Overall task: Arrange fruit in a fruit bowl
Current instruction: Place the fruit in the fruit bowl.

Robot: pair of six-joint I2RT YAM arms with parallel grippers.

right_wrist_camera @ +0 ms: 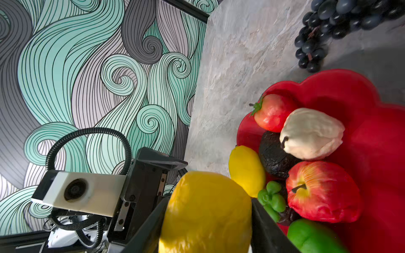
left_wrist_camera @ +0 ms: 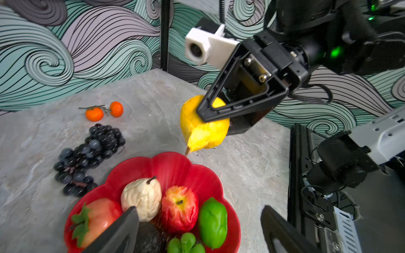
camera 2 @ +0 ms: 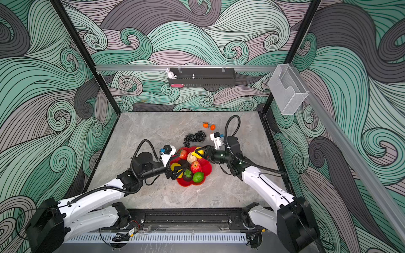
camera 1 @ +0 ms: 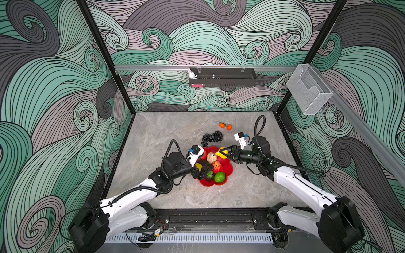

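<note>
The right claw (left_wrist_camera: 215, 122) pinches a yellow pear (left_wrist_camera: 203, 133) across its middle. It looks light, waxy and squashy, so that belly grip suits. Just below sits the fruit bowl (left_wrist_camera: 175, 162); opposite, the left claw (camera 1: 206, 172) hangs spread, holding nothing.

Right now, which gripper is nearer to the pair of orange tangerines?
Right. The right gripper, shut on a yellow fruit, hangs over the fruit bowl's far rim, on the tangerines' side. The left gripper, open, sits over the bowl's near left part, farther off.
</note>
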